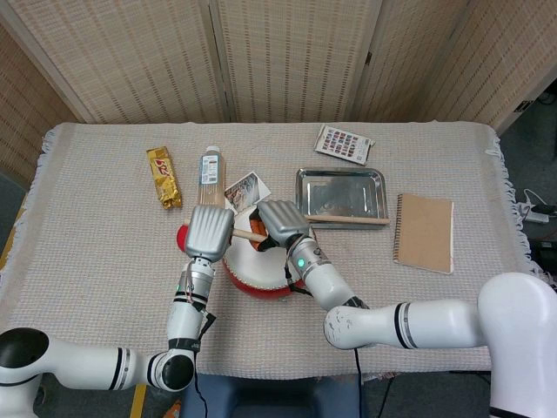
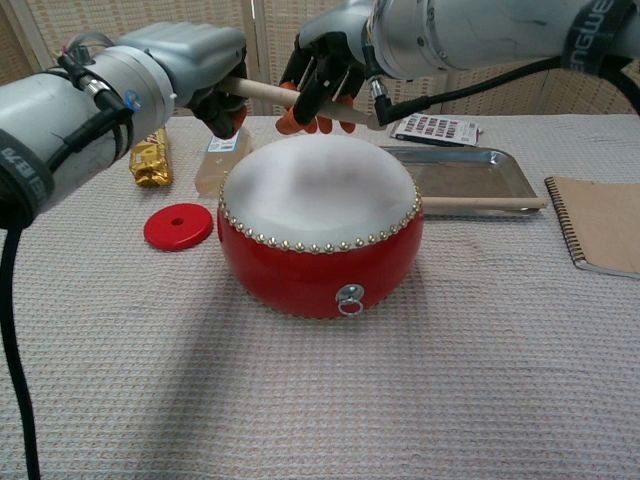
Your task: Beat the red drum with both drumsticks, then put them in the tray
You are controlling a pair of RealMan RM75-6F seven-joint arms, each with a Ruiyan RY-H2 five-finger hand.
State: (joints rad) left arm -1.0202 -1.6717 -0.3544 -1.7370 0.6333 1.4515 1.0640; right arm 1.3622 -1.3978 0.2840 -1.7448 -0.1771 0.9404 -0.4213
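Overhead: left hand [image 1: 209,232] grips a drumstick [image 1: 247,235] over the drum [image 1: 252,272]; right hand [image 1: 277,222] closes fingers around its far end. Second stick [image 1: 352,219] lies in the tray [image 1: 340,193]. Chest: bottle [image 2: 223,158] label, color card [image 2: 436,128] unreadable.

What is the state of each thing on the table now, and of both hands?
Left hand: grips a drumstick above the drum.
Right hand: fingers around the same drumstick; whether it grips is unclear.
Red drum: upright on the table, skin up.
Second drumstick: lying across the near edge of the tray.
Bottle: lying flat.
Notebook: closed.
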